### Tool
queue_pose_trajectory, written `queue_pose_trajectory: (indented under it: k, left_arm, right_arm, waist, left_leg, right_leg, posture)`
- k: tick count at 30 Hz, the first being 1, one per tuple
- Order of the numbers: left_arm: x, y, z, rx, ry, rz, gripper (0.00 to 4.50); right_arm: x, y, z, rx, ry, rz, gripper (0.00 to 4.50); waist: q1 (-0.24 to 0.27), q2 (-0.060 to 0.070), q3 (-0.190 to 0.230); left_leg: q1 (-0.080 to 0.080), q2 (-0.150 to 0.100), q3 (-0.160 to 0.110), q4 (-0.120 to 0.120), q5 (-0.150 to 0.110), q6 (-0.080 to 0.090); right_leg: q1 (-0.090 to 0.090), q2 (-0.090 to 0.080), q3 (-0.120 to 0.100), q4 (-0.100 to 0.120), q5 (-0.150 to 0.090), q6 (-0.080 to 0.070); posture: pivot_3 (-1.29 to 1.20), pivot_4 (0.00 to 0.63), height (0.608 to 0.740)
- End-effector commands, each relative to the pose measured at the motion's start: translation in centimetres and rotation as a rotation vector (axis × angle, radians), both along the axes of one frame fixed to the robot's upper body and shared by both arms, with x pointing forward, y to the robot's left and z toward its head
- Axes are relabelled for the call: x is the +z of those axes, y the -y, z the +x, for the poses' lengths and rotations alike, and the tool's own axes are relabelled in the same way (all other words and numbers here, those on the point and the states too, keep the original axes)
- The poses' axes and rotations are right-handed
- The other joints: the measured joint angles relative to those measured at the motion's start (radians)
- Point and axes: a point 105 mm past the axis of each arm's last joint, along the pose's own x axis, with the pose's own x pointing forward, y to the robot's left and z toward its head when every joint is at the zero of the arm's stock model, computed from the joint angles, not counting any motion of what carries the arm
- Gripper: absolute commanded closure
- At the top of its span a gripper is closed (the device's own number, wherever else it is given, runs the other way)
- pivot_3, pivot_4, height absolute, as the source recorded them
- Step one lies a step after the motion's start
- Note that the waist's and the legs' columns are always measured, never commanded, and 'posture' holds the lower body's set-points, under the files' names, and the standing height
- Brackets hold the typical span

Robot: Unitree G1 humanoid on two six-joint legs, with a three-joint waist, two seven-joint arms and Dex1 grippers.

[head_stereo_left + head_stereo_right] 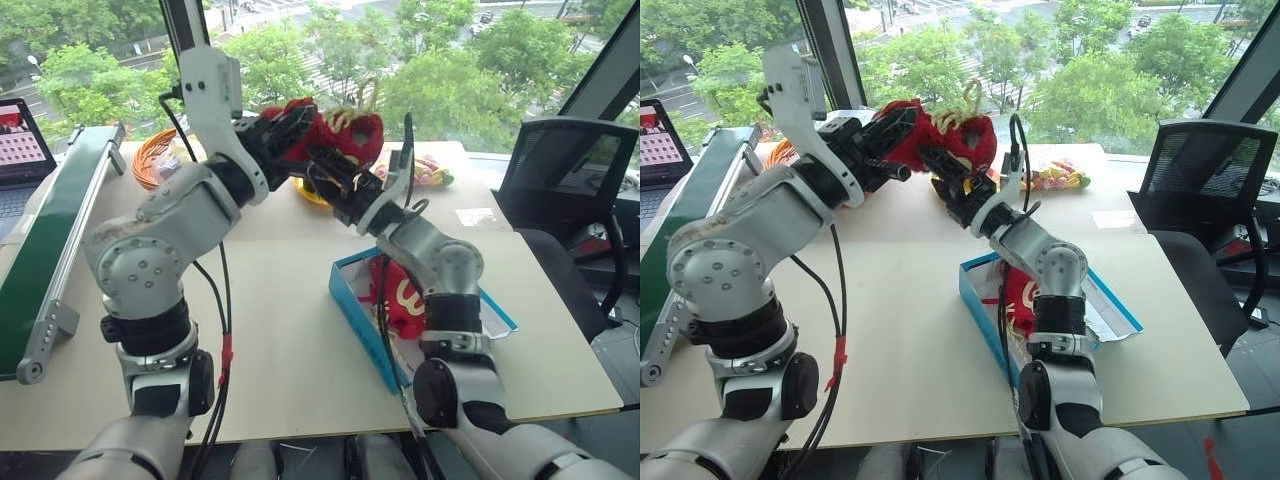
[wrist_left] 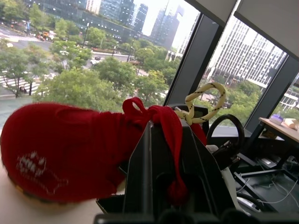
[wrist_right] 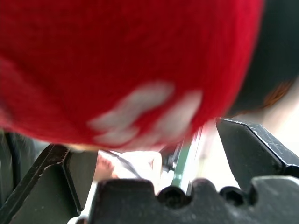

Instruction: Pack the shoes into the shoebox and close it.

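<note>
A pale wooden table point(image 1: 280, 330) fills the scene, with large windows and treetops beyond its far edge. Near the table's right front corner sits the shoebox point(image 1: 352, 310), bright blue with a white interior and standing open; no lid is seen on it. One red shoe point(image 1: 405, 300) with a yellow embroidered mark already lies inside, partly hidden by the robot's right forearm.

The second shoe point(image 1: 345, 130) is held up in the air above the middle of the table, toward its far edge, well apart from the box. The left gripper point(image 1: 290, 125) has its black fingers pinched on the red fabric at the shoe's opening, beside a cream lace loop point(image 2: 205, 100). The right gripper point(image 1: 335, 172) reaches up under the same shoe; its fingers stand spread on either side of it in the wrist view, so a firm grip cannot be confirmed.

Judged from this, the task is about a third done: one shoe remains to be packed, then the box closed.
</note>
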Motion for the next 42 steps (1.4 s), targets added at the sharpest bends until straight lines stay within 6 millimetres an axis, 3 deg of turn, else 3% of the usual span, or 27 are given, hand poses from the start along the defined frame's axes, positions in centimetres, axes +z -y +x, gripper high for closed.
queue_pose_trajectory:
  k: [1,4,7,11,22,30,36,42]
  left_arm:
    - [1.1,0.1,-1.0,-0.020,0.061,-0.007,4.50]
    - [1.2,0.1,-1.0,-0.023,0.062,-0.008,4.50]
    - [1.1,0.1,-1.0,-0.022,0.061,-0.007,4.50]
    - [1.4,0.2,-0.8,-0.026,0.066,-0.004,4.50]
    - [1.8,0.2,-0.4,-0.018,0.067,-0.007,4.50]
    - [2.1,0.2,0.0,-0.011,0.070,-0.013,4.50]
    - [2.5,0.7,-0.1,-0.027,0.080,-0.007,4.50]
    - [2.8,0.9,0.0,-0.040,0.089,-0.003,4.50]
  right_arm:
    - [2.0,0.7,-1.1,0.003,0.108,-0.015,4.48]
    - [2.2,0.6,-1.5,-0.001,0.146,-0.054,4.48]
    - [2.3,0.6,-1.9,0.005,0.164,-0.072,3.75]
    - [1.4,0.3,-2.6,0.033,0.180,-0.160,2.38]
    - [0.2,0.1,-5.1,0.156,0.195,-0.232,2.38]
    - [0.3,1.6,-4.9,0.114,0.189,-0.228,2.38]
    - [-0.9,3.6,-4.2,0.033,0.139,-0.221,2.38]
    - [-1.8,4.1,-4.5,0.017,0.127,-0.251,2.38]
  waist:
    - [0.000,0.000,0.000]
    - [0.000,0.000,0.000]
    - [-0.001,0.000,0.000]
    - [0.000,0.000,0.000]
    - [0.002,0.000,0.000]
    - [0.003,0.000,0.000]
    - [0.007,0.000,0.000]
    - [0.010,0.000,0.000]
  left_leg:
    - [0.000,0.000,0.000,0.000,0.000,0.000]
    - [0.000,0.000,0.000,0.000,0.000,0.000]
    - [0.000,0.000,0.000,0.000,0.000,0.000]
    - [0.000,0.000,0.000,0.000,0.000,0.000]
    - [0.000,0.000,0.000,0.000,-0.001,0.002]
    - [0.000,0.000,0.000,0.000,-0.002,0.003]
    - [0.000,-0.001,0.000,0.000,-0.002,0.004]
    - [0.000,-0.001,0.000,0.000,-0.002,0.004]
  right_leg:
    - [0.000,0.000,0.000,0.000,0.000,0.000]
    - [0.000,0.000,0.000,0.000,0.000,0.000]
    - [0.000,0.000,0.000,0.000,0.000,0.000]
    - [0.000,0.000,0.000,0.000,0.000,0.000]
    - [0.000,0.000,0.000,-0.001,0.000,0.000]
    - [0.000,0.000,0.000,-0.001,0.000,0.000]
    - [0.000,0.000,0.000,-0.001,0.000,0.000]
    - [0.000,0.000,0.000,-0.001,0.000,0.000]
  posture:
    - [0.00,0.150,0.737]
    - [0.00,0.150,0.737]
    - [0.00,0.150,0.737]
    - [0.00,0.150,0.737]
    - [0.00,0.150,0.737]
    - [0.00,0.150,0.737]
    - [0.00,0.150,0.737]
    - [0.00,0.150,0.737]
